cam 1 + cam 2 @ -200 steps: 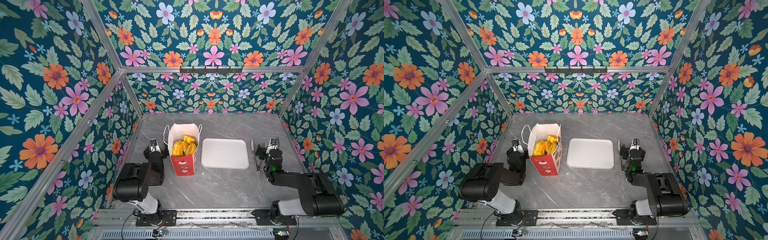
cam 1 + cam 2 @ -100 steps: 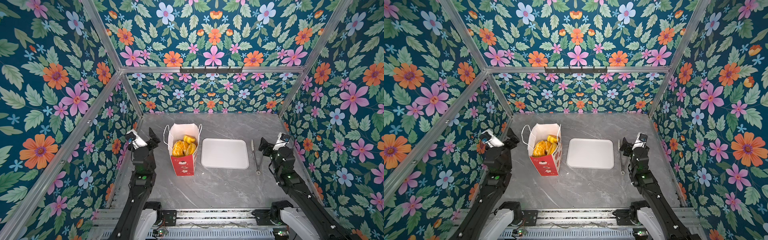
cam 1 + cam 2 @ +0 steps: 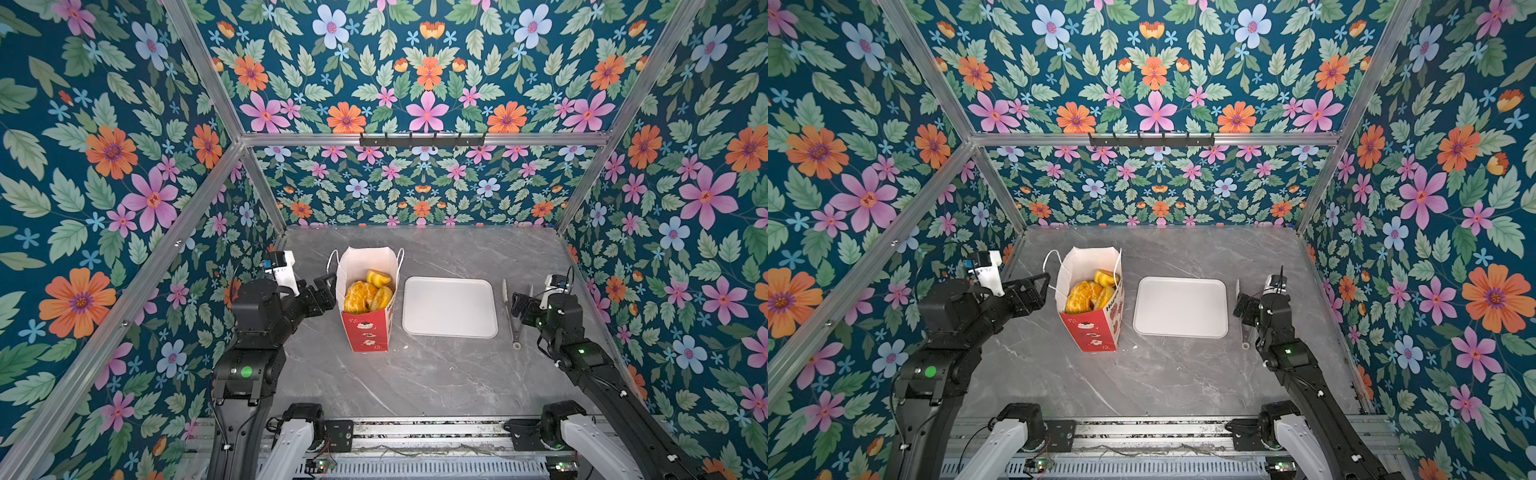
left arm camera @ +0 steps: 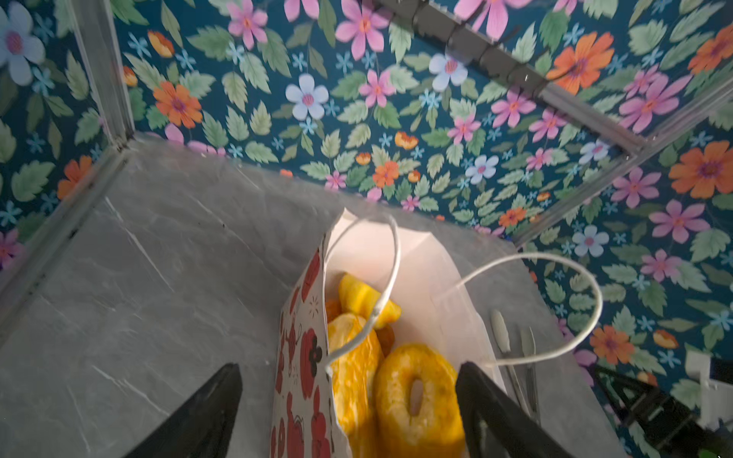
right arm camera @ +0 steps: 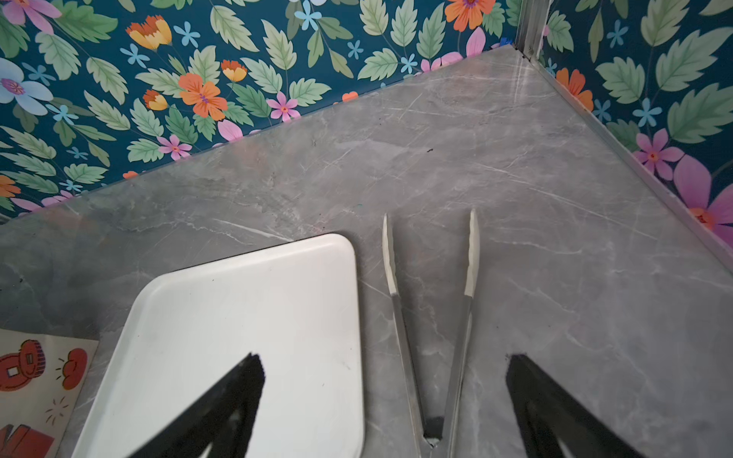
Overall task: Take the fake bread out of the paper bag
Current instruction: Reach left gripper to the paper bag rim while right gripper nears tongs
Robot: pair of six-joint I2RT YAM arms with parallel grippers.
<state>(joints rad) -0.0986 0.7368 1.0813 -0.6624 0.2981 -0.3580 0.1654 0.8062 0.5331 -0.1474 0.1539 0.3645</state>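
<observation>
Watching from the left, I see the left end effector (image 3: 327, 289) spread wide and holding nothing, just beside the left rim of the paper bag (image 3: 366, 332). The bag stands upright on the table (image 3: 415, 382) with the fake bread (image 3: 365, 296) piled inside. To its right lie a white tray (image 3: 449, 307) and then metal tongs (image 3: 510, 320), over which my right end effector (image 3: 519, 305) hangs spread, gripping nothing.

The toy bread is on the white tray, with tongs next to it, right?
No, the toy bread is inside the paper bag, not on the white tray; both top views show it. The tongs do lie next to the tray.
</observation>
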